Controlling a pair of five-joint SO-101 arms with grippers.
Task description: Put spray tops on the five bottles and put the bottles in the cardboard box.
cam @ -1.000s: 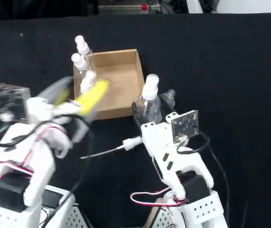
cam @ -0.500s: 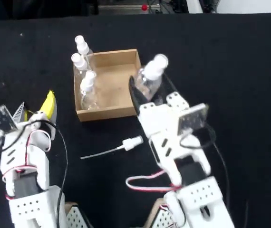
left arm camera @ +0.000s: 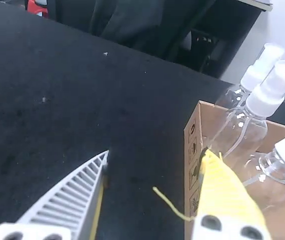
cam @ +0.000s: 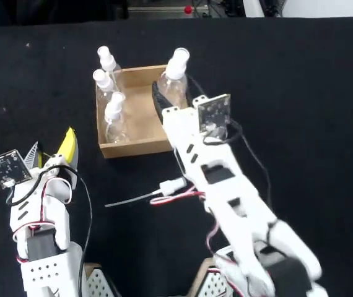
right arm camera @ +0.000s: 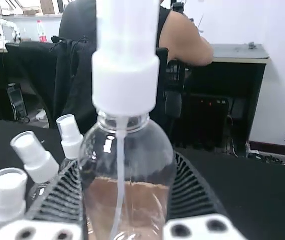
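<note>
My right gripper (cam: 175, 96) is shut on a clear bottle (cam: 171, 81) with a white spray top, held upright over the right half of the cardboard box (cam: 140, 146). Its black fingers (right arm camera: 190, 192) clamp the bottle (right arm camera: 127, 172) from both sides. Three capped bottles (cam: 113, 114) stand along the box's left side, their spray tops (right arm camera: 32, 156) beside the held bottle. A loose spray top (cam: 171, 184) with a long tube lies on the table in front of the box. My left gripper (cam: 49, 150) stands open near the table's front left, with the box (left arm camera: 195, 150) beyond its yellow finger (left arm camera: 222, 195).
The black table (cam: 300, 93) stretches free to the right of the right arm and behind the box. Red and white cables run along the right arm (cam: 226, 185) near the loose spray top.
The right arm has carried the capped bottle from in front of the box's right corner to above the box. The left arm pulled back from the box to the front left.
</note>
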